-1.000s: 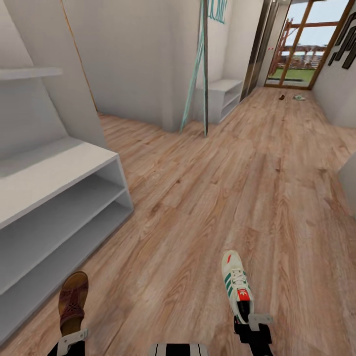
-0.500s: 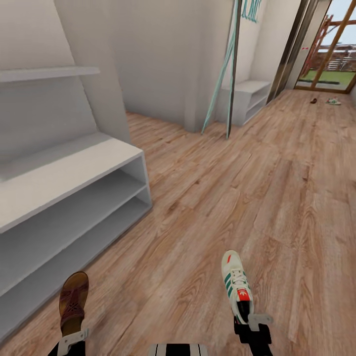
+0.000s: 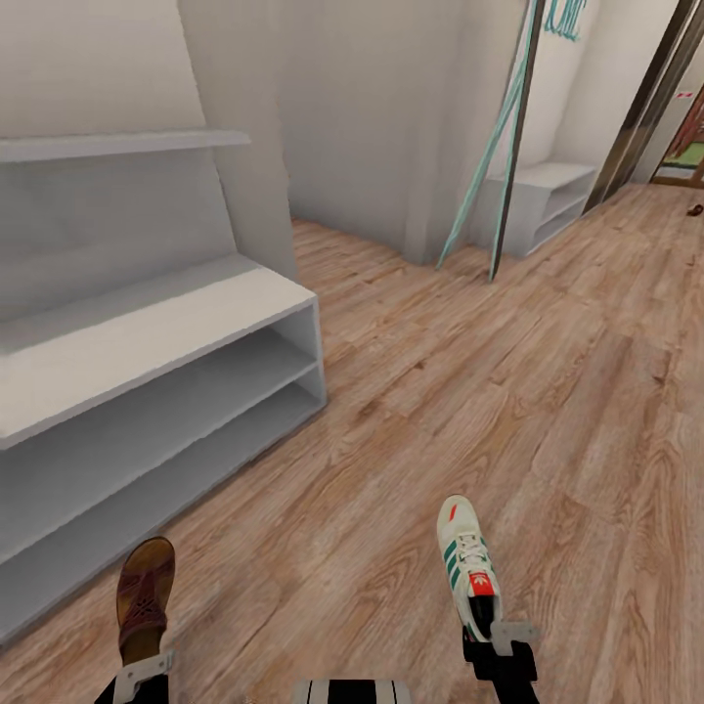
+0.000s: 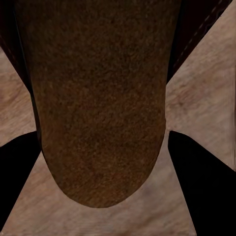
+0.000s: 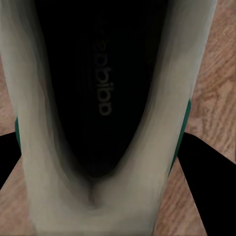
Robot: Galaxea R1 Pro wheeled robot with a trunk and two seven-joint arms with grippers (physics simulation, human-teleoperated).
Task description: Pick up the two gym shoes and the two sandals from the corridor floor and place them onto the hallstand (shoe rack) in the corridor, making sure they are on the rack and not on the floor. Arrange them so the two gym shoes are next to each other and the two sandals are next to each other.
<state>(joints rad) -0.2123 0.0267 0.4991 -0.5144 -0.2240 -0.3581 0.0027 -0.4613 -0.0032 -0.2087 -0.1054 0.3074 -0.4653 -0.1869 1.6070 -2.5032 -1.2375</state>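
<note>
Low at the head view's edge: left pincer (image 3: 140,673) clamped on the heel end of a dark brown woven-leather sandal (image 3: 145,594), toe pointing forward, carried clear of the floor as far as can be judged. Right pincer (image 3: 501,640) gripping the heel of a white sneaker with green side stripes and a red-orange tongue patch (image 3: 467,568), likewise held out ahead. Left wrist view: brown suede-like footbed (image 4: 101,108) between dark fingers (image 4: 201,182), wood planks beyond. Right wrist view: dark inside of the shoe (image 5: 105,88) with printed lettering, pale rim around it.

Progress, judged: one sandal and one gym shoe in hand, neither placed. Long low pale grey hallstand (image 3: 156,332) with two open tiers to the left, near but not yet under either pincer; top, tiers and the long floating wall shelf (image 3: 117,145) above it bare of shoes where visible. Small dark speck (image 3: 694,209) on the floor far down the corridor by the doorway, possibly the second sandal, too small to confirm. Two placements pending, then a second fetch and pairing.

Surface and room: light brown wood-plank floor (image 3: 508,411) with grain and knots, level, unobstructed. Pale walls; a second, smaller grey rack (image 3: 543,200) further along, teal poles (image 3: 489,137) leaning beside it.
</note>
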